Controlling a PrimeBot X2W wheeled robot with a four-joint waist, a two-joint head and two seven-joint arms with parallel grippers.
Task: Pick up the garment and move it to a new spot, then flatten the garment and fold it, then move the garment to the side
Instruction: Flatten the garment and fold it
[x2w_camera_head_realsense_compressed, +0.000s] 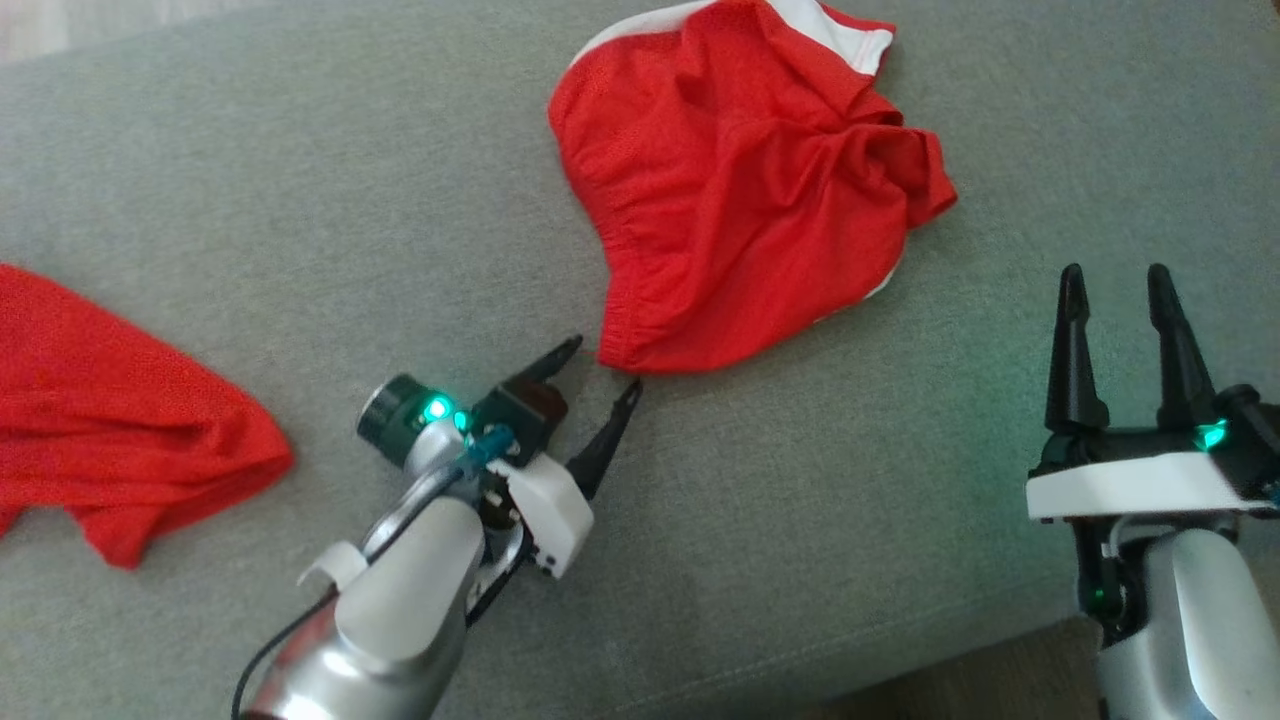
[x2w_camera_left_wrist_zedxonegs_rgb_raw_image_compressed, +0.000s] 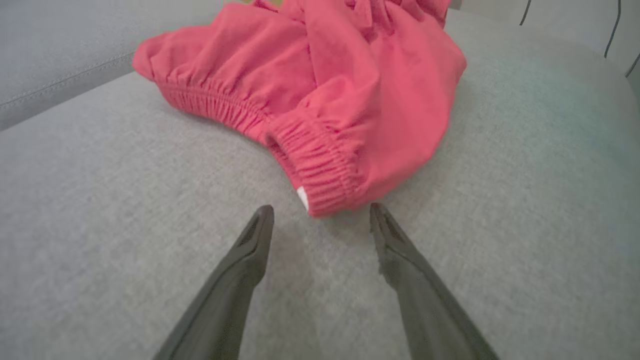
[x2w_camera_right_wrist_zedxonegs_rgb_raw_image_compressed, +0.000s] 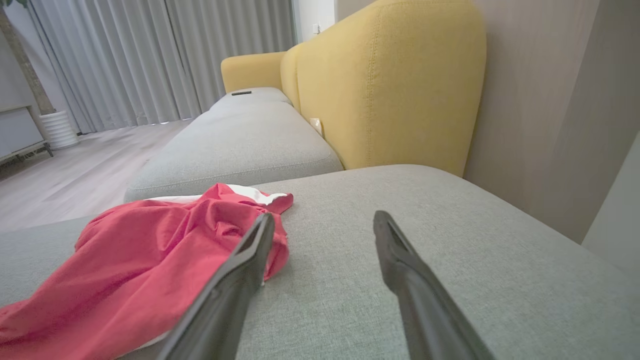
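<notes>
A crumpled pair of red shorts (x2w_camera_head_realsense_compressed: 745, 185) with white trim and an elastic waistband lies on the grey sofa cushion (x2w_camera_head_realsense_compressed: 300, 200). My left gripper (x2w_camera_head_realsense_compressed: 605, 370) is open, its fingertips just short of the waistband's near corner (x2w_camera_left_wrist_zedxonegs_rgb_raw_image_compressed: 325, 187), one on each side of it. My right gripper (x2w_camera_head_realsense_compressed: 1115, 285) is open and empty, resting to the right of the shorts (x2w_camera_right_wrist_zedxonegs_rgb_raw_image_compressed: 150, 260) with a gap of cushion between.
A second red garment (x2w_camera_head_realsense_compressed: 110, 410) lies at the cushion's left edge. The cushion's front edge (x2w_camera_head_realsense_compressed: 950, 650) runs along the lower right. A yellow backrest (x2w_camera_right_wrist_zedxonegs_rgb_raw_image_compressed: 385, 85) and another grey seat (x2w_camera_right_wrist_zedxonegs_rgb_raw_image_compressed: 240, 140) stand beyond the shorts in the right wrist view.
</notes>
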